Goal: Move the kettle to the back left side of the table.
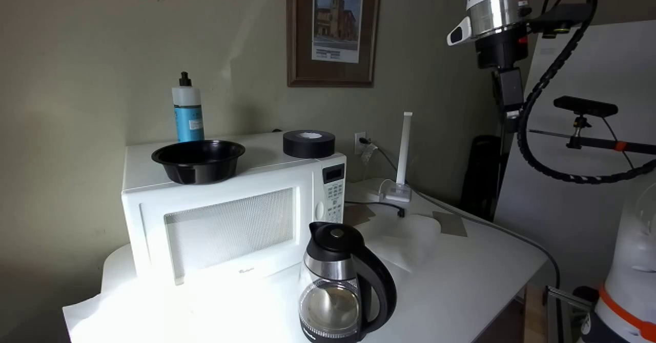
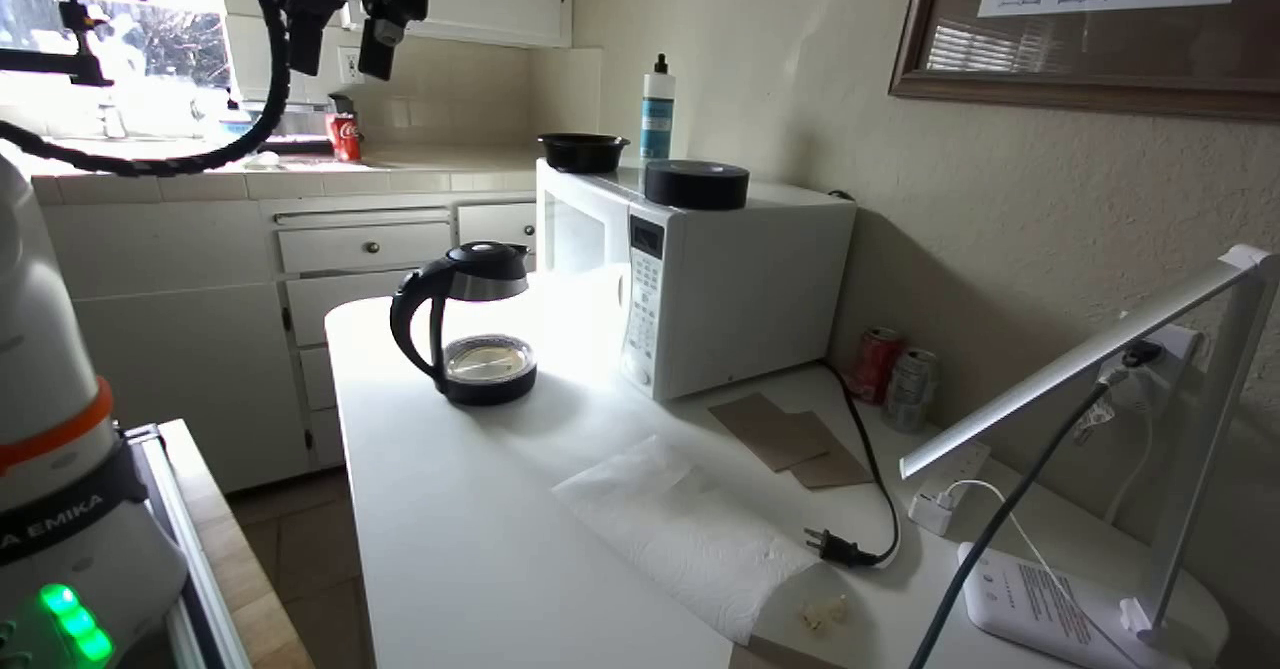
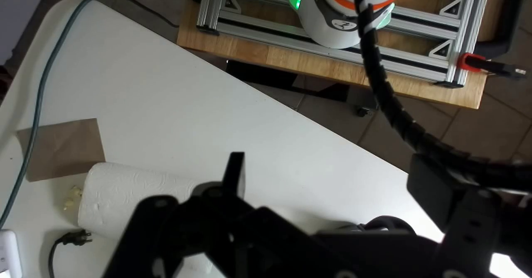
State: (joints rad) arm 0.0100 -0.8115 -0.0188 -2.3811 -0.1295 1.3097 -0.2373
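The kettle, with a clear glass body, metallic band, black lid and black handle, stands upright on the white table in both exterior views: kettle (image 1: 332,268), kettle (image 2: 488,287). It is in front of the microwave, its handle turned away from the microwave door. In the wrist view only part of the kettle's black handle (image 3: 388,220) shows, mostly hidden behind the gripper body. The table (image 1: 441,291) also shows in an exterior view (image 2: 450,509) and in the wrist view (image 3: 166,107). My gripper (image 2: 341,61) is high above the table, apart from the kettle. Its fingers (image 3: 330,174) are spread with nothing between them.
A white microwave (image 1: 230,235) carries a black bowl (image 1: 199,163), a black tape roll (image 1: 308,144) and a soap bottle (image 1: 188,112). Paper towel (image 2: 690,539), a black plug (image 2: 840,549), brown paper pieces (image 2: 770,429), cans (image 2: 877,364) and a lamp (image 2: 1090,359) are on the table.
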